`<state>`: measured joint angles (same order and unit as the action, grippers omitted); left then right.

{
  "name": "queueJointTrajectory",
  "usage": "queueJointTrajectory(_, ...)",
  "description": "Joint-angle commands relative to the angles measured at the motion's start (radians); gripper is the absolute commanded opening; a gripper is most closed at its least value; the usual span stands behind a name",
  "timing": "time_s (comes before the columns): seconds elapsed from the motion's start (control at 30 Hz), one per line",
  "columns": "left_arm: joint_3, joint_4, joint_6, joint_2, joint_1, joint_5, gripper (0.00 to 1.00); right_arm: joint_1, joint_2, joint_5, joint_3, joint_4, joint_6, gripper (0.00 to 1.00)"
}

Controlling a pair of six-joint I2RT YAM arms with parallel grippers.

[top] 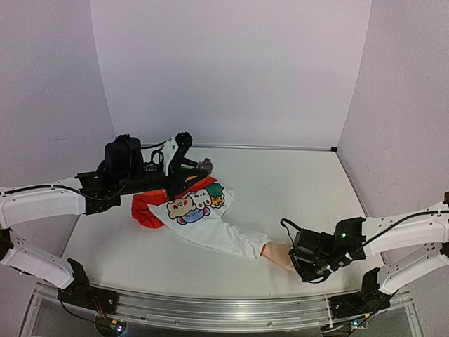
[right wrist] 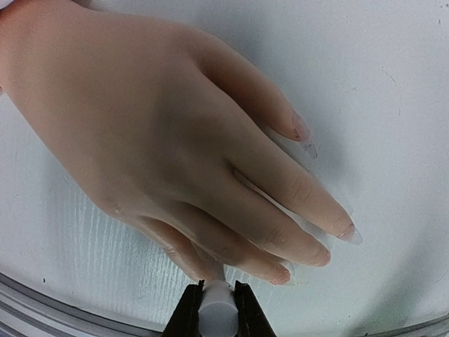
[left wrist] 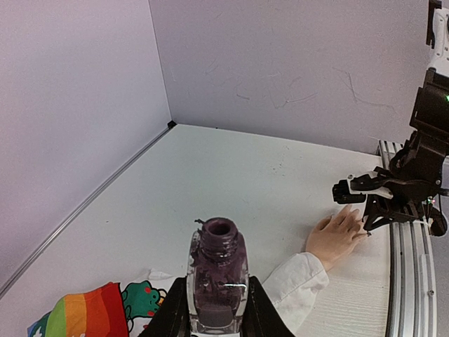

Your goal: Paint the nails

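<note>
**nailbot_fan:** so where are the nails (right wrist: 351, 235) in this one?

**yam_lurker:** on the mannequin hand (top: 279, 254). It's lying back-up on the counter (top: 295, 189) near the front right edge, poking out of a white sleeve (top: 224, 235). Fingers point at the right arm. In the right wrist view, the nails I can make out look pale and glossy.

**nailbot_fan:** and the right pincer (top: 310, 265)?

**yam_lurker:** clamped on a little white cap (right wrist: 217, 312), right up against the lowest finger. Whatever sits under the cap is hidden, so can't tell if anything touches a nail.

**nailbot_fan:** left one?

**yam_lurker:** left pincer (left wrist: 217, 319) is squeezed onto an open glass bottle (left wrist: 217, 274) of dark purple polish. It's upright, up by the cartoon-print shirt (top: 193, 205) at the back left — well apart from the hand.
</note>
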<state>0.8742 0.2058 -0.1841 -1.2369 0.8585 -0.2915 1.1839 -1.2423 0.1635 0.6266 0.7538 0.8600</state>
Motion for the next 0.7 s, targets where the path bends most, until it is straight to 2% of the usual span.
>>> queueJointTrajectory(0.0,0.003,0.023,-0.003,0.035,0.002,0.006,0.00,0.007,-0.002,0.011,0.021,0.016,-0.031,0.00)
queueJointTrajectory(0.67,0.003,0.026,-0.004,0.034,0.002,0.006,0.00,0.008,-0.013,0.002,0.026,-0.009,-0.043,0.00)
